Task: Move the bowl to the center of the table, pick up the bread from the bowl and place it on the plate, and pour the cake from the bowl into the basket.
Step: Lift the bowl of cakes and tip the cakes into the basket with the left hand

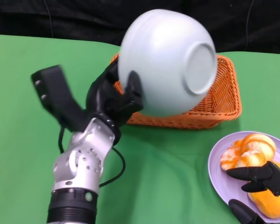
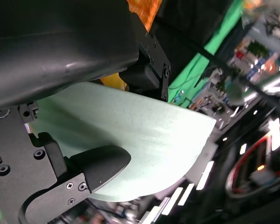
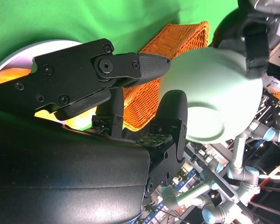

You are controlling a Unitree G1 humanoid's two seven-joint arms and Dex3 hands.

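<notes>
Left hand [image 1: 114,100] grips bowl [image 1: 170,60] by rim, tipped nearly upside down above basket [image 1: 224,100], likely to dump cake. Right hand [image 1: 261,184] empty, fingers apart, resting over plate [image 1: 217,172] beside bread [image 1: 249,151].

bowl [image 1: 165,60]: pale green, smooth with a soft sheen, looks like ceramic or hard plastic; fine dark speckles show on it in my left wrist view.
basket [image 1: 224,91]: orange woven wicker, ribbed and rough, matt.
plate [image 1: 219,172]: lilac, smooth, slightly glossy, plastic-looking.
bread [image 1: 252,151]: golden-orange crust with a shiny glaze, paler streaks across it.
tablecloth [image 1: 18,116]: green cloth, matt and even.
my left hand [image 1: 114,98]: black plastic, matt, with small screw heads.
my left forearm [image 1: 81,163]: brushed silver metal, drilled with holes.
my right hand [image 1: 261,184]: black plastic, dull sheen.
</notes>
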